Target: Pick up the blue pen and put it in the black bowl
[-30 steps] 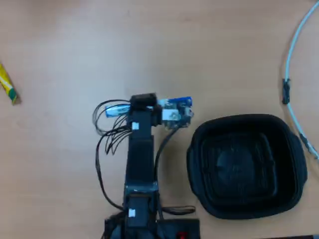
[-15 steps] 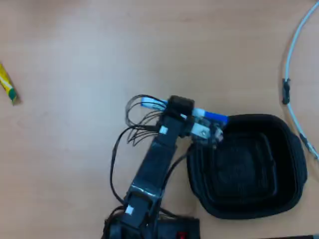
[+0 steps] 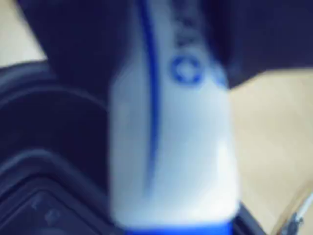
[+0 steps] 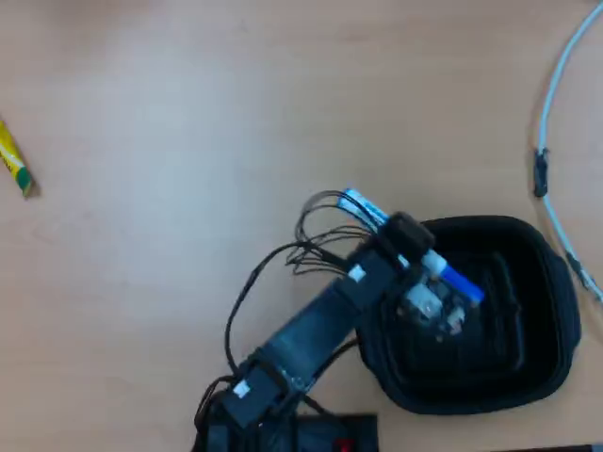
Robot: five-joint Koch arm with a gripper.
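In the overhead view my gripper is shut on the blue pen, held above the left part of the black bowl. The pen lies slanted, its white end up-left past the bowl's rim and its bright blue cap over the bowl's inside. The wrist view is blurred and close. There the pen, a white barrel with blue print, fills the middle, with the dark jaws of the gripper on both sides of it. Behind it, at lower left, lies the bowl.
A yellow-and-green stick lies at the far left edge of the wooden table. A white cable curves down the right edge. The arm's body and its loose black wires run from the bottom edge toward the bowl.
The arm has swung to the right with the pen in its gripper, from left of the bowl, across the rim, to above the bowl's inside. The bowl and the stick have not moved.
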